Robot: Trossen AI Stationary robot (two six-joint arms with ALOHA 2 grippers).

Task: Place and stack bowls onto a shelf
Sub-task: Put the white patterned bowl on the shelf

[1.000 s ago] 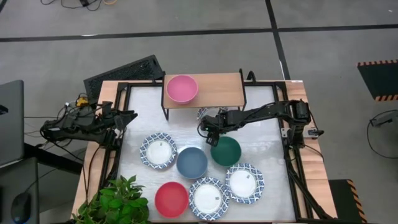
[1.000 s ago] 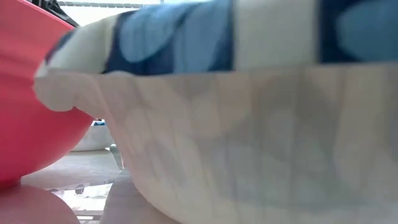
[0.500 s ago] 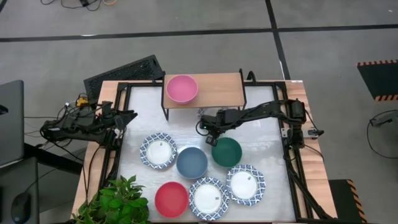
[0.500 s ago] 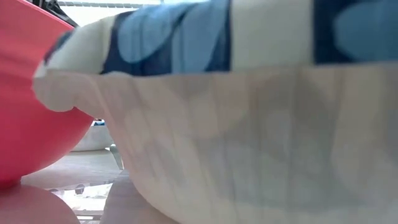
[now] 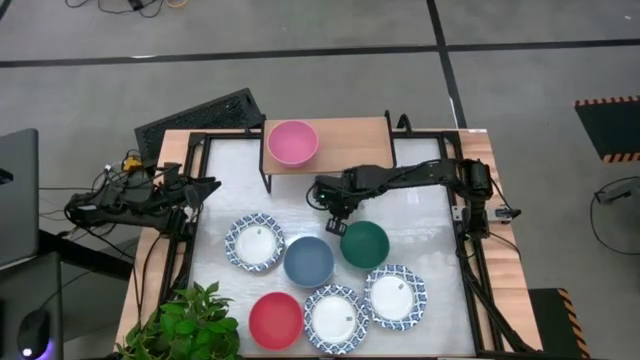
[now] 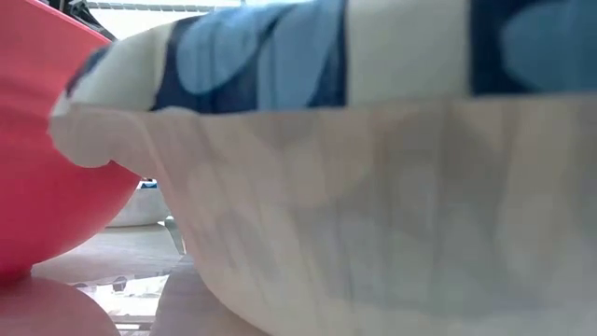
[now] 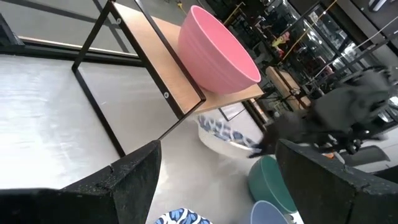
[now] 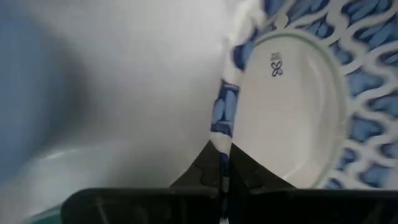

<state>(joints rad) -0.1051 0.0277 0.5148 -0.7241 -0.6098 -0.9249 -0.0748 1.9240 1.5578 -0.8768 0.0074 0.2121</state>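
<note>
The pink bowl [image 5: 292, 142] stands on the left half of the wooden shelf [image 5: 350, 140]. Under the shelf's front edge a white bowl with a blue-patterned rim [image 7: 221, 134] is held off the table; in the high view the arm hides it. My right gripper [image 5: 324, 195] is shut on this bowl. Nearer lie several more bowls: patterned [image 5: 254, 243], blue [image 5: 308, 260], green [image 5: 363, 243], patterned [image 5: 394, 294], patterned [image 5: 336, 318] and red [image 5: 275, 320]. My left gripper [image 5: 205, 187] waits open at the table's left edge. My right gripper pinches the patterned bowl's rim [image 8: 222, 134] between its two fingers, one finger [image 8: 249, 174] on the bowl's inner side and the other [image 8: 200, 174] on its outer wall. The arm reaches in from the table's right, under the shelf's front edge.
The shelf's black legs [image 7: 102, 102] stand close beside the held bowl. A potted plant [image 5: 185, 325] sits at the near left corner. In the low view the near patterned bowl [image 6: 373, 187] and the red bowl [image 6: 37, 140] block almost everything.
My right gripper has gone toward the table's left and far edge, in under the shelf's front edge, and has shut on the patterned bowl's rim. The other bowls have stayed in place.
</note>
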